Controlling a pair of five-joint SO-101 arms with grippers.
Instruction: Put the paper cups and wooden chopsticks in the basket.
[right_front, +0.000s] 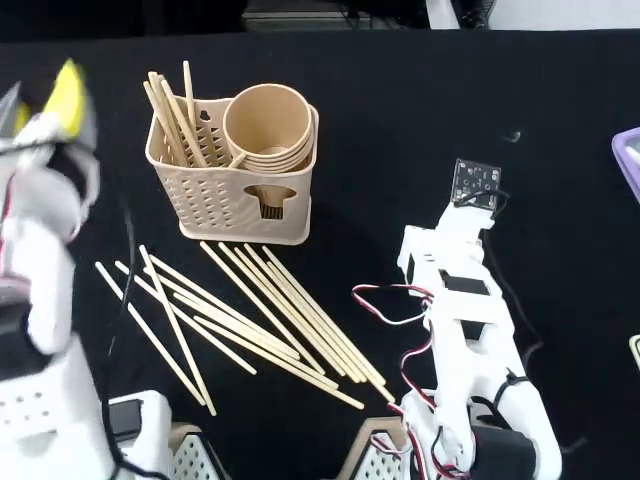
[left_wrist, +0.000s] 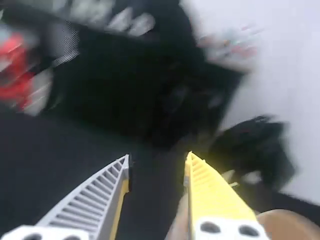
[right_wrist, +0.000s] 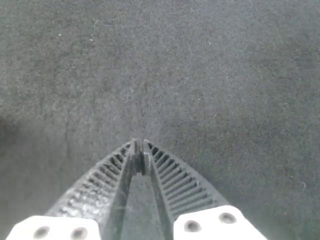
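A beige slotted basket (right_front: 215, 195) stands at the back left of the black table. Inside it sits a stack of paper cups (right_front: 268, 125), and several wooden chopsticks (right_front: 172, 118) lean in its left corner. Several more chopsticks (right_front: 255, 320) lie fanned out on the cloth in front of the basket. My left gripper (right_front: 40, 98) is raised at the table's left edge, left of the basket. It is open (left_wrist: 157, 160), with nothing between the grey finger and the yellow one. My right arm (right_front: 462, 300) rests right of the loose chopsticks, and its gripper (right_wrist: 139, 148) is shut just above bare cloth.
A purple object (right_front: 628, 160) pokes in at the right edge, and a small dark bit (right_front: 512, 135) lies at the back right. Red and white wires (right_front: 385, 305) loop off the right arm close to the chopstick ends. The arm bases stand along the front edge.
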